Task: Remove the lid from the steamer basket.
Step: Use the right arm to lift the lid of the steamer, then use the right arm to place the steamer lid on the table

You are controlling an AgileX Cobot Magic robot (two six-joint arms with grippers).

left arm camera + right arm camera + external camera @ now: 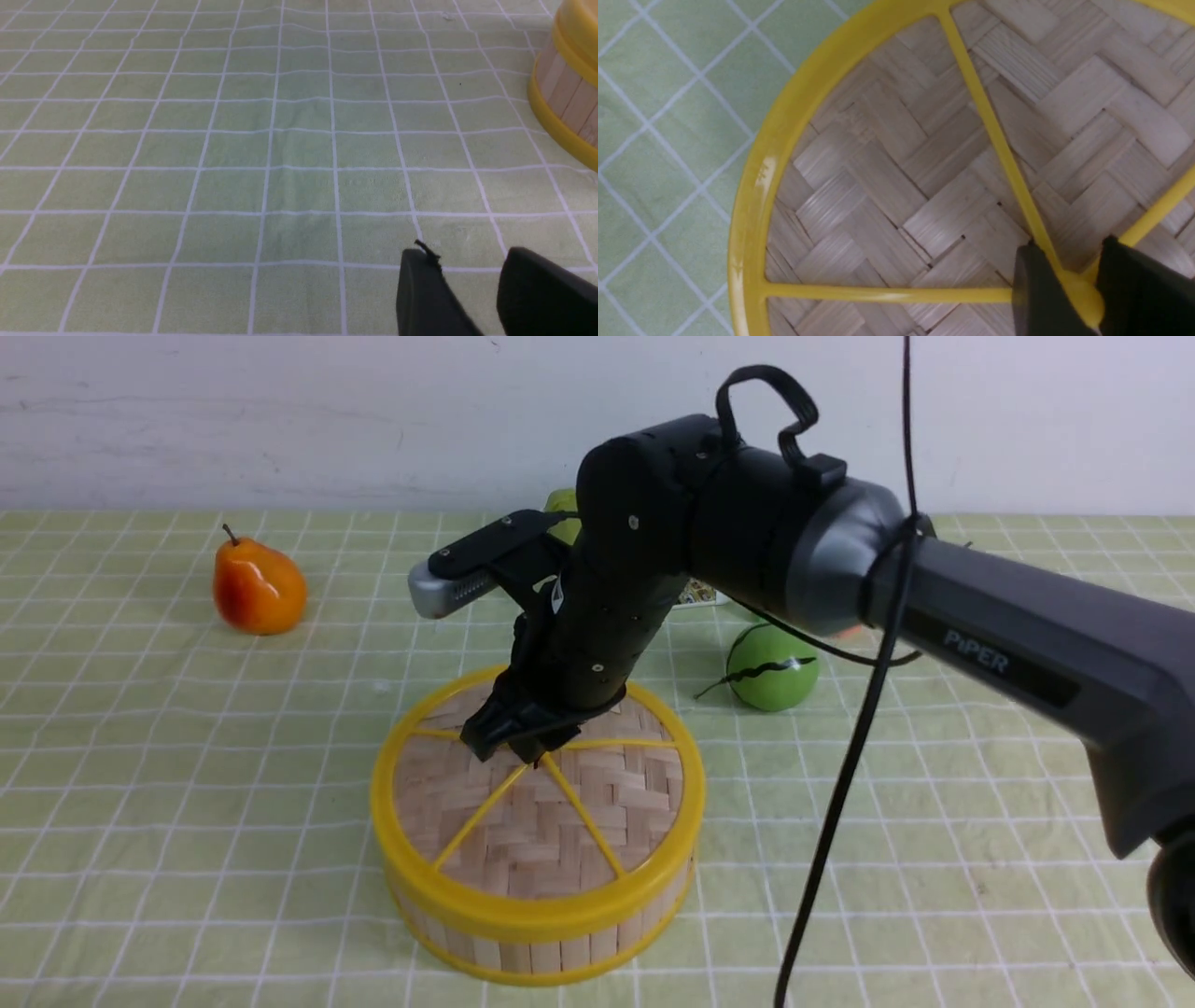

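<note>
**Right gripper (527, 747) closing on the knob of the lid (551, 821)**

Seated flat on the steamer basket (560, 947), yellow rim on yellow rim. Placed near the middle of the green checked cloth (187, 756), toward the robot's side. Woven from tan bamboo strips, crossed by 4 yellow spokes in the front view, the rest covered by the right arm. Reached from the right, with the arm bent down over the basket and the gripper set on the lid's centre.

From the right wrist: 2 black fingers (1036, 289) to either side of the small yellow knob (1085, 298), still closing on it. 3 spokes running out from that knob across the weave to the rim.

From the left wrist: left gripper (472, 280) low over bare cloth, its 2 fingers parted by a narrow strip of cloth, slightly open, nothing between them. Off to one edge of that view, a piece of the basket's slatted wall and bottom rim, apart from the fingers.

Far out to the left on the cloth, well apart from the basket: an orange pear (259, 588). Just beyond the basket to the right: a round green fruit (771, 666).
</note>
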